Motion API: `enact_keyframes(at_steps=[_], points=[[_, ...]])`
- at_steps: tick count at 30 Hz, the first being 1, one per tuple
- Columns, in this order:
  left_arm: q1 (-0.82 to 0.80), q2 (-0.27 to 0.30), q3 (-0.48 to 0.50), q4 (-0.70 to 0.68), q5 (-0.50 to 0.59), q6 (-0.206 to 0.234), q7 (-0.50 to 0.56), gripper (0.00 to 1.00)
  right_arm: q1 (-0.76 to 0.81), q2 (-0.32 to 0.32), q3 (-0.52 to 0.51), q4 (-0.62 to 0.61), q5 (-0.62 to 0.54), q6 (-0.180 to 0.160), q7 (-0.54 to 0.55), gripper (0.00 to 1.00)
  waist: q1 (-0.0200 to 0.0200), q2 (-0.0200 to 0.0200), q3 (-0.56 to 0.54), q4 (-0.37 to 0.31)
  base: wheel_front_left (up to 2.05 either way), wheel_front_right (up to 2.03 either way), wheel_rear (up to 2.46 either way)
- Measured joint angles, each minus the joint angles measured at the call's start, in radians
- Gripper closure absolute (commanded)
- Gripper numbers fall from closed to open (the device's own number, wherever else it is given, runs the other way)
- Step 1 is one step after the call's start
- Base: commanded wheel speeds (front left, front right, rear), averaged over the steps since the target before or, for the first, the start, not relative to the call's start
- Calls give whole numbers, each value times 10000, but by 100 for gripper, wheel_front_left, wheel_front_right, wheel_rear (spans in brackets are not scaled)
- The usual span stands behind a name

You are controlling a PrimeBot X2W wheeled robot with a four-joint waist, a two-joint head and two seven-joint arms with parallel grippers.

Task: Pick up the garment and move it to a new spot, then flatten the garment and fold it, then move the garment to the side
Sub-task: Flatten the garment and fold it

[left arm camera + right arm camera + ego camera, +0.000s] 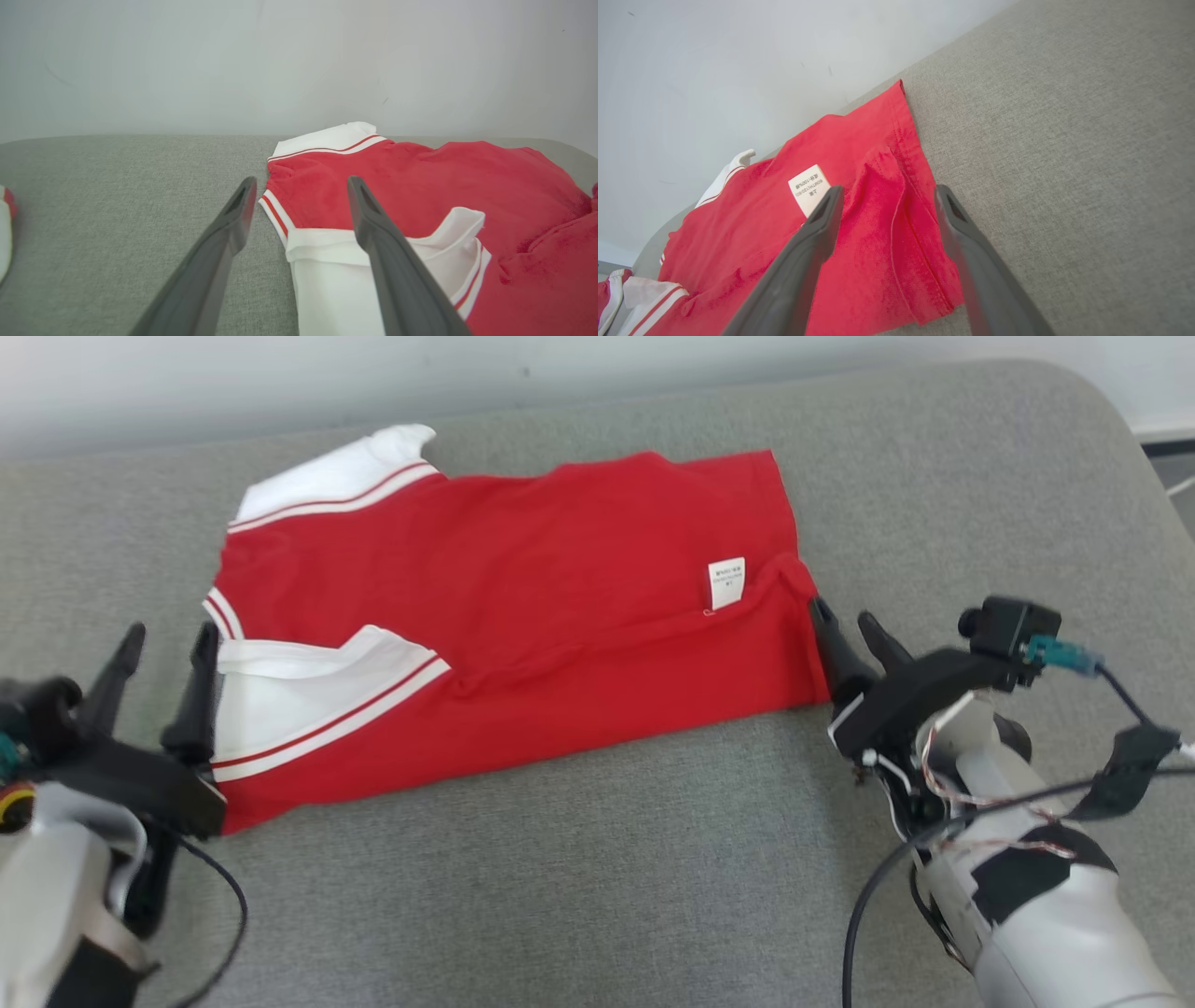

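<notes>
**A:** How far along is it, would you say?

**B:** The shirt (523, 569) lies spread on the grey cushion (607, 896), towards the back and a little left of the middle. It looks fairly flat and seems folded over at least once. A white sleeve (308, 681) lies on top of the red body, and a small white label (726, 581) faces up near the right end. So I'd judge the moving and flattening done and the folding at least begun.

**A:** What's left, then?

**B:** Perhaps another fold, since it's still a long shape. There's also a ruck of cloth by the right hem that wants smoothing. Moving it to the side is clearly not yet done.

**A:** And the jaws?

**B:** Both stand wide and neither holds anything. The left gripper (171, 633) sits at the shirt's left end. Its wrist view shows one finger over the white sleeve and the other over bare cushion. The right gripper (844, 611) is at the right hem, near the front corner. One finger is over the red cloth by the label and the other is over the hem's edge.

**A:** Are they touching the cloth?

**B:** I can't tell. They're right at it, but nothing is pinched between them.
</notes>
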Motion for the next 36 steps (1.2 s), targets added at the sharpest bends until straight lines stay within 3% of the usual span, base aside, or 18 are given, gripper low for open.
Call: enact_keyframes(at_steps=[8,14,36], points=[[1793,-324,502,-1546,627,483,-23,0,734,-596,855,-171,-826,0,-945,0,-1,-1,-414,315,0,0,0],[2774,-715,587,-1837,890,635,-21,0,882,-706,955,29,-1369,0,-1348,0,-1,-1,-466,561,0,0,0],[2860,-1511,1204,-685,1542,217,-48,0,516,-554,397,1302,-3661,0,-1868,0,-1,-1,113,649,0,0,0]])
